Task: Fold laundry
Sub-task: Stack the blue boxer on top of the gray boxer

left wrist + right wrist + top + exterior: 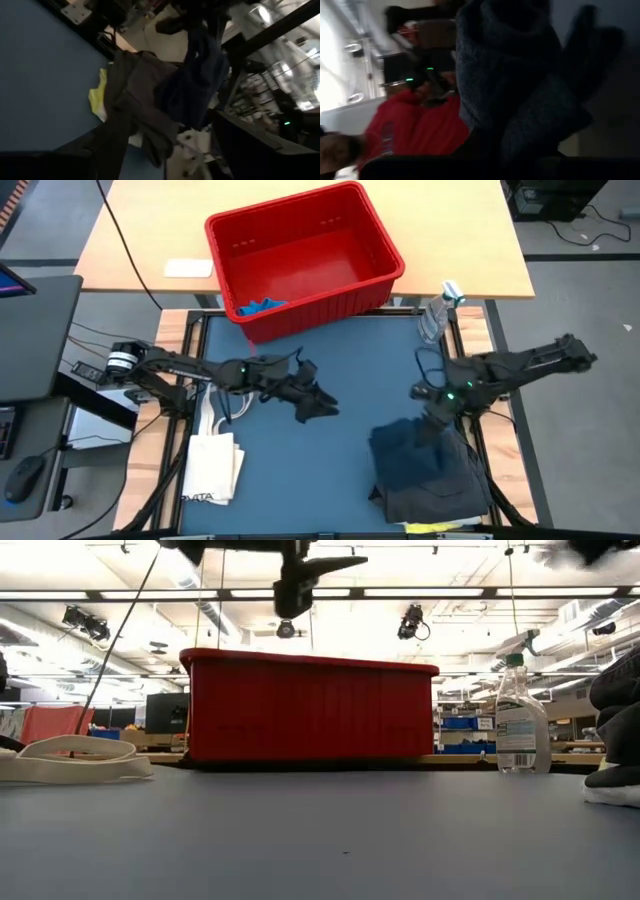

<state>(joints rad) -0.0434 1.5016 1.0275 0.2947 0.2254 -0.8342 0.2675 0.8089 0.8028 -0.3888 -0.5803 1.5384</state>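
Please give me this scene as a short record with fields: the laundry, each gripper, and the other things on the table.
laundry: dark grey garment heaped at the table's right front, yellow piece under it
right gripper: shut on dark navy cloth
left gripper: open, empty, above mid-table
red bin: at the back, blue cloth inside
tote bag: at left front
spray bottle: at right rear

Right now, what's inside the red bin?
In the high view, the red bin holds one small blue crumpled piece against its near-left wall; the rest of its floor shows bare red. From the low view its solid wall hides the inside entirely.
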